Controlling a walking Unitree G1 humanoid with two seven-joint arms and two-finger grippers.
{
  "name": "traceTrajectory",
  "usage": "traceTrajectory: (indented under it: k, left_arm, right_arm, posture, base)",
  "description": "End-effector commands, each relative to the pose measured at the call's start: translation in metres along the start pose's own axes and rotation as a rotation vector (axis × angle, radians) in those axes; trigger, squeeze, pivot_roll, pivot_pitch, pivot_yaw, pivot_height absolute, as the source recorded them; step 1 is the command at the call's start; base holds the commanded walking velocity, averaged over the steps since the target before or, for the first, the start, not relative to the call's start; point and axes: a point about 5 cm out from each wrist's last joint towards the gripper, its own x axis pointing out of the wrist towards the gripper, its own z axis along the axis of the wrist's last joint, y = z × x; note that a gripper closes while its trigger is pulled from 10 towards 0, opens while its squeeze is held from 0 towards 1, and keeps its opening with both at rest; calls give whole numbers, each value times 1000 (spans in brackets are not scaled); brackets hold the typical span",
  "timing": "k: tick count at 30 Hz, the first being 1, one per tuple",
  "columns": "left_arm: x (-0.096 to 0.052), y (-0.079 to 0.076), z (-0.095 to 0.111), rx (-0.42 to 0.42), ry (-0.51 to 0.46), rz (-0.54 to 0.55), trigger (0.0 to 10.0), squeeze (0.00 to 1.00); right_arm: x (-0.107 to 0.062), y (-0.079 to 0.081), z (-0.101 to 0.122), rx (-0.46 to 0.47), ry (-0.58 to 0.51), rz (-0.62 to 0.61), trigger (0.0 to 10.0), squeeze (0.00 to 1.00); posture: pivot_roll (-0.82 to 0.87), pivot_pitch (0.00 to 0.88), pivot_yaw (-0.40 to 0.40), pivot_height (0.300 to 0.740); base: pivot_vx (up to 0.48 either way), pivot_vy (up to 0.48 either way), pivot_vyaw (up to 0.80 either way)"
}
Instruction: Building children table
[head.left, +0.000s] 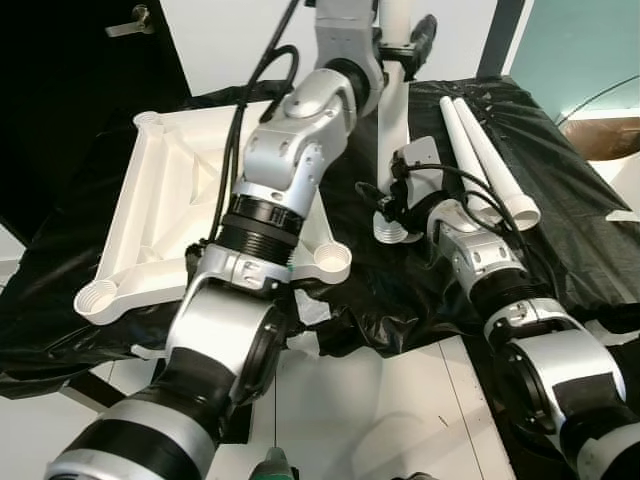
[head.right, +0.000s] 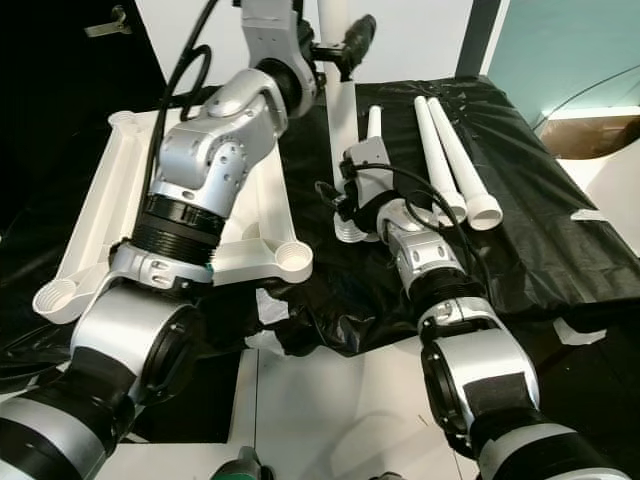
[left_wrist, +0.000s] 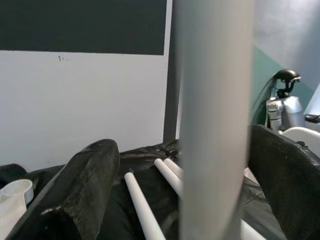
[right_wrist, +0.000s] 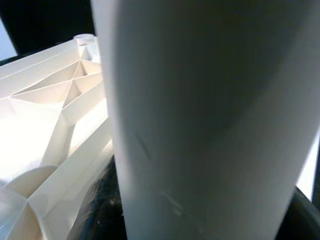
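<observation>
A: How far along does the table look, starting nearest the robot?

B: Barely begun, by the look of it. Closest in, the tabletop (head.left: 170, 215) lies upside down on the black sheet (head.left: 560, 230), ribs up, and the round corner sockets (head.left: 333, 262) that can be seen are empty, so no leg appears fitted yet.

A: And the grippers?

B: The right gripper (head.left: 392, 215) sits low, just past that near socket, closed on the threaded end of one white leg (head.left: 392, 110), which stands upright beside the tabletop's edge. Higher and farther back, the left gripper (head.left: 415, 42) is open around the same leg near its top; the left wrist view has the tube between its black fingers (left_wrist: 75, 195).

A: So both are on one leg?

B: Yes, but only the right one holds it, clear of any socket. Beyond, two more legs (head.left: 488, 160) lie side by side on the sheet, well apart from the tabletop, and a fourth lies to the left of them.

A: What is left, then?

B: Judging from this, all of it: the held leg needs seating in a socket, then the others, then turning the table upright
</observation>
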Motion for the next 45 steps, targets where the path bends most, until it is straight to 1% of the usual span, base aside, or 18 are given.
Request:
traceTrajectory:
  k: [1,5,7,9,10,13,14,15,17,18,24,25,26,32,33,34,37,45]
  left_arm:
    - [-11,11,-3,29,-7,-31,10000,0]
    - [-25,26,-13,66,13,9,10000,0]
    - [-25,26,-13,66,13,9,10000,0]
    - [-40,39,-26,95,50,48,10000,0]
    - [-40,39,-26,95,50,48,10000,0]
    - [-61,50,-45,140,117,59,10000,0]
    - [-61,50,-45,140,117,59,10000,0]
    - [-79,54,-63,142,205,39,10000,0]
    - [-79,54,-63,142,205,39,10000,0]
    - [-97,57,-79,159,274,6,10000,0]
    - [-116,59,-92,189,334,-26,10000,0]
    - [-124,60,-99,206,371,-39,10000,0]
    - [-124,60,-99,206,371,-39,10000,0]
    - [-148,58,-115,257,473,-94,10000,0]
    - [-157,56,-119,290,515,-134,10000,0]
    - [-157,56,-119,290,515,-134,10000,0]
    - [-177,58,-134,371,629,-170,10000,0]
    - [-188,59,-149,426,731,-189,10000,0]
  right_arm:
    - [3,-2,6,25,-21,-30,10000,0]
    - [4,-1,4,41,-18,-44,10000,0]
    - [4,-1,4,41,-18,-44,10000,0]
    - [6,3,5,53,-22,-38,10000,0]
    - [6,3,5,53,-22,-38,10000,0]
    - [8,7,8,63,-57,-42,10000,0]
    - [8,7,8,63,-57,-42,10000,0]
    - [10,12,13,48,-106,-57,10000,0]
    - [10,12,13,48,-106,-57,10000,0]
    - [12,22,14,62,-139,-38,10000,0]
    - [14,34,15,65,-159,-17,10000,0]
    - [15,40,14,57,-165,3,10000,0]
    - [15,40,14,57,-165,3,10000,0]
    - [18,56,10,67,-165,73,10000,0]
    - [19,62,8,75,-165,93,10000,0]
    - [19,62,8,75,-165,93,10000,0]
    - [21,74,5,101,-158,128,10000,0]
    - [23,83,2,132,-147,140,10000,0]
  posture:
    - [94,0,34,740]
    - [102,0,29,740]
    - [102,0,29,740]
    - [104,0,26,740]
    - [104,0,26,740]
    - [111,0,23,740]
    - [111,0,23,740]
    - [113,0,22,740]
    - [113,0,22,740]
    - [117,0,23,740]
    - [117,0,23,740]
    - [125,0,26,740]
    - [125,0,26,740]
    - [133,0,20,740]
    - [134,0,19,740]
    - [134,0,19,740]
    - [140,0,15,740]
    - [146,0,14,740]
  base:
    - [0,0,0]
    - [0,0,0]
    - [0,0,0]
    - [0,0,0]
    - [0,0,0]
    - [0,0,0]
    - [0,0,0]
    - [0,0,0]
    - [0,0,0]
    - [0,0,0]
    - [0,0,0]
    - [0,0,0]
    - [0,0,0]
    - [0,0,0]
    - [0,0,0]
    - [0,0,0]
    - [0,0,0]
    - [0,0,0]
